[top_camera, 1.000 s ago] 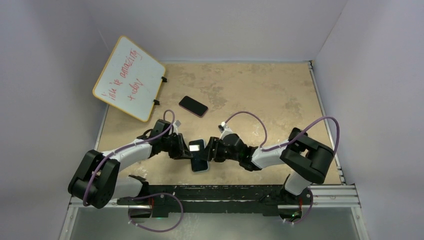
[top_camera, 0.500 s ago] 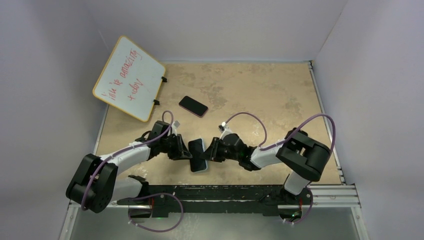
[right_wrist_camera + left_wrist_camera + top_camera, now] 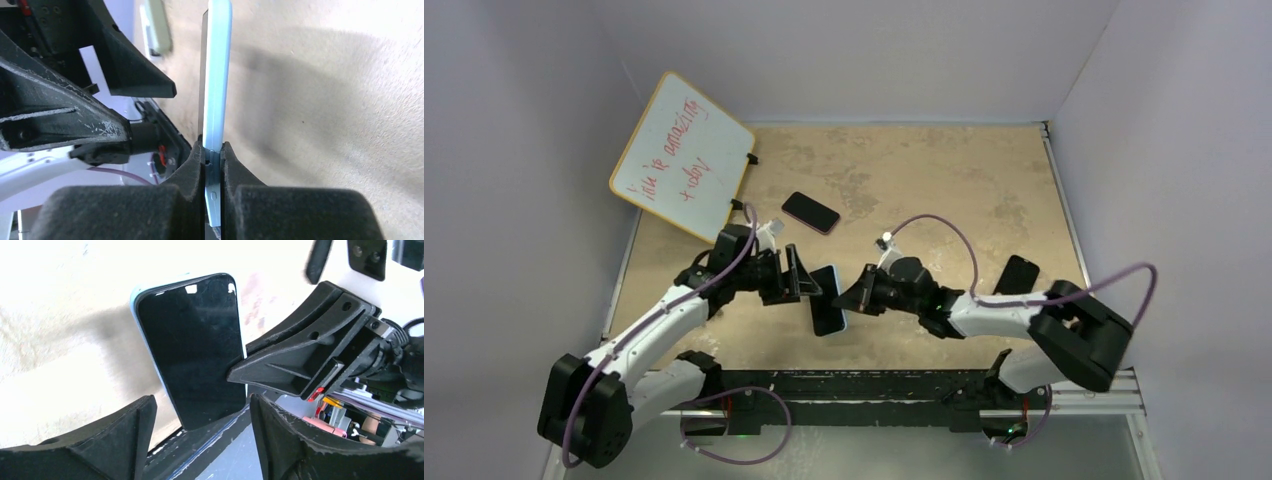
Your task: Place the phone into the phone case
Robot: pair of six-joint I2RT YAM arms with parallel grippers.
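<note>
The phone (image 3: 827, 298), black-screened and seated in a light blue phone case (image 3: 217, 75), is held nearly flat above the table's near part. My right gripper (image 3: 848, 300) is shut on its side edge; in the right wrist view its pads (image 3: 192, 165) pinch the blue rim (image 3: 213, 150). My left gripper (image 3: 809, 282) is open just left of the phone, and its fingers (image 3: 135, 425) touch nothing. The left wrist view shows the screen (image 3: 195, 355) with a blue rim (image 3: 134, 295) and the right gripper (image 3: 235, 374) on its right edge.
A whiteboard (image 3: 682, 155) with red writing leans at the back left. A dark phone with a reddish edge (image 3: 811, 211) lies on the tan table behind the grippers. A flat black slab (image 3: 1016, 274) lies at the right. The metal rail (image 3: 874, 385) runs along the near edge.
My left gripper has opened, let go of the phone and risen. My right gripper has shut on the phone's edge. The right arm has stretched out, uncovering the black slab.
</note>
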